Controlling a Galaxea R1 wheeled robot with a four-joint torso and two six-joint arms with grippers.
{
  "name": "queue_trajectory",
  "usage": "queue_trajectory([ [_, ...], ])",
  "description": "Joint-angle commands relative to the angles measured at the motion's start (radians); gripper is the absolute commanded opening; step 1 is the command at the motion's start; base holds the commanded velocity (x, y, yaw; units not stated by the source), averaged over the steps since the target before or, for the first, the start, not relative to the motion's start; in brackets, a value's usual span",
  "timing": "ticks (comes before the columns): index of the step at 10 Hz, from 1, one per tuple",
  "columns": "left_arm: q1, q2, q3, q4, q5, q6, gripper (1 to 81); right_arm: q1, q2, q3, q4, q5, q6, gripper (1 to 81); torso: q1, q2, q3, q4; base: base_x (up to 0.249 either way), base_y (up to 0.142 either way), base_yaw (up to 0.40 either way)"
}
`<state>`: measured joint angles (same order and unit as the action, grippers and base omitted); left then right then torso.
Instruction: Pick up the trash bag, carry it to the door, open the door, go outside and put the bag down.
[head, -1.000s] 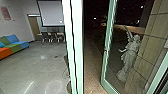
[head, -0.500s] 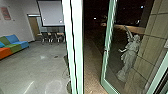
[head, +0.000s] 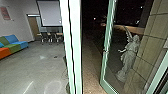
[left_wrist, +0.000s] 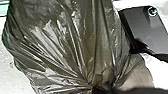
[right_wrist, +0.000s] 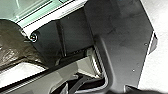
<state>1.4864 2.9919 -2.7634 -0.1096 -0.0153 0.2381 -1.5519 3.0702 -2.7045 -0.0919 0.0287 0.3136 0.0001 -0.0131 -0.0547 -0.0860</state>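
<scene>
- Your camera has just shifted slightly; the glass door stays open, so getting outside looks feasible.
- The trash bag bulges near a corner of your base, glossy, thin, creases gathering to a neck.
- Your left gripper holds the bag; you can't tell the right gripper's opening or hold.

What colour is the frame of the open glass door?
Pale green, seen best in the head view.

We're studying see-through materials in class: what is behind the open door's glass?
Through the glass of the door, a pale statue and a wall show. Whatever is directly behind its green frame is covered.
</scene>
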Motion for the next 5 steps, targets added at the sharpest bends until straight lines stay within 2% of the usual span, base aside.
queue_trajectory([
  [1, -0.051, 0.000, -0.001, -0.002, 0.054, 0.006, 1.0, 0.058, 0.000, 0.002, 0.012, -0.053, -0.004, 81.1, 0.000, 0.000, 0.000, 0.000, 0.000, -0.072, 0.000],
  [5, -0.051, -0.002, -0.001, -0.002, 0.054, 0.006, 1.0, 0.066, 0.001, 0.006, 0.012, -0.061, -0.008, 81.1, 0.000, 0.000, 0.000, 0.000, 0.000, -0.074, 0.000],
])
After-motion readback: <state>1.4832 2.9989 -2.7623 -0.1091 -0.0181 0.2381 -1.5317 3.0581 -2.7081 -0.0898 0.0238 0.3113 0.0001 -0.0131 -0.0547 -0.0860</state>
